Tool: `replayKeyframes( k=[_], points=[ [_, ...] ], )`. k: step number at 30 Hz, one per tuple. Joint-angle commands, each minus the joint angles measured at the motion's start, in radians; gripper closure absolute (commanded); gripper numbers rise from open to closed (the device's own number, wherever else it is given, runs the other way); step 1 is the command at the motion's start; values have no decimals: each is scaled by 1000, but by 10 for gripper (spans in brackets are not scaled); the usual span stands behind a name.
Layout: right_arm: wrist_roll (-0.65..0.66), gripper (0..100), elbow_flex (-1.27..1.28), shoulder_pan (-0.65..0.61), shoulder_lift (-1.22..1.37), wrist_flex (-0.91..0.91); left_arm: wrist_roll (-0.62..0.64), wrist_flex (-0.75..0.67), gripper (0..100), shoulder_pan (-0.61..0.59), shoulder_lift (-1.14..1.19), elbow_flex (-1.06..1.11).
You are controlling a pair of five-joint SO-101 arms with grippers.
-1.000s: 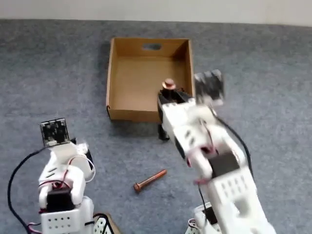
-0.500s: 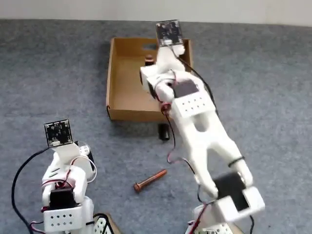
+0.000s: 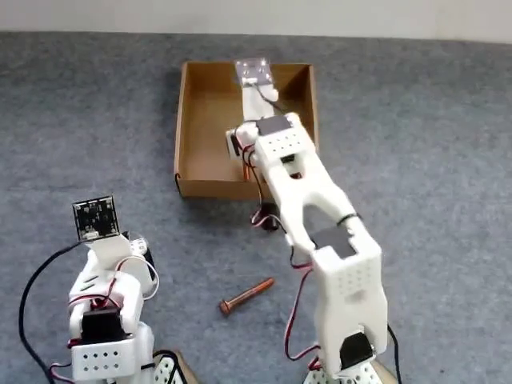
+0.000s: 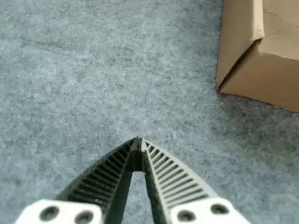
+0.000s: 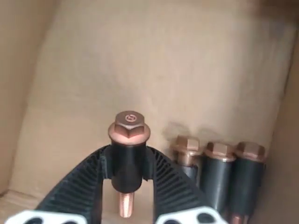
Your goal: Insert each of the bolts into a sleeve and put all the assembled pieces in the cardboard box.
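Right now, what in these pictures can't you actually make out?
High view: the right arm covers the cardboard box floor, hiding the held assembled piece and three finished ones.
High view: a dark object by the box's front wall, half under the arm; unidentifiable.
Right wrist view: the right gripper hides whether the held piece touches the floor.

Three assembled pieces (image 5: 219,172) crowd one cardboard box (image 5: 140,56) wall; the floor beside them lies open.

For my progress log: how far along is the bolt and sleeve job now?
Done: three copper bolts in black sleeves sit in the brown cardboard box. In hand: the right gripper holds a fourth assembled piece in its fingers over the box floor. Left: one bare copper bolt lies on the grey carpet, needing a sleeve.
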Motion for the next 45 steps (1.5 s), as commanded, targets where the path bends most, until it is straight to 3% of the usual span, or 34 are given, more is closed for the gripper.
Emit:
replayKeyframes(
  k=[1, 19, 26, 34, 40, 45],
  points=[
    [-12, 991, -128, 7, 15, 65, -12, -21, 989, -4, -7, 18],
    [-14, 987, -159, 35, 133, 145, -12, -21, 989, -4, -7, 18],
    [-11, 767, -171, 42, 122, 254, -12, -23, 989, -4, -7, 18],
    [-8, 829, -409, 82, 19, 441, -12, -23, 989, -4, -7, 18],
    [-6, 961, -550, 105, -68, 595, -14, -25, 989, -4, -7, 18],
    [-6, 929, -611, 101, -107, 725, -14, -25, 989, -4, -7, 18]
  ],
)
